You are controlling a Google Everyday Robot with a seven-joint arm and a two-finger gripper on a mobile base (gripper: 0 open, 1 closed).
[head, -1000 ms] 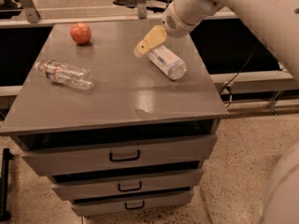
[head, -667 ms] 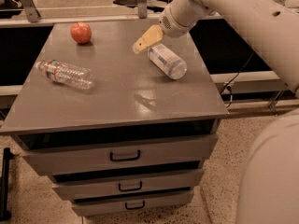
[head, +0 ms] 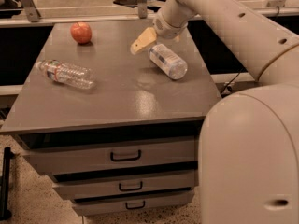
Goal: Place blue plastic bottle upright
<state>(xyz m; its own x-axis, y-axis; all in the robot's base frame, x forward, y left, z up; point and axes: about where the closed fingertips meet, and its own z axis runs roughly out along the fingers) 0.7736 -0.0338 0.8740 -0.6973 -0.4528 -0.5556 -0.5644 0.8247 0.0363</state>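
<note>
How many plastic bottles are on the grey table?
2. A ribbed clear plastic bottle with red label lies left; a smooth clear plastic bottle with blue label lies right, the tool beside its far end. None seems hidden.

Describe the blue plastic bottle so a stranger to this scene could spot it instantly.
Start at the grey drawer cabinet's top; on its right half, beside the gripper, lies the blue plastic bottle. It is smooth with a pale blue-and-white label, unlike the ribbed bottle with a red band lying at the left.
</note>
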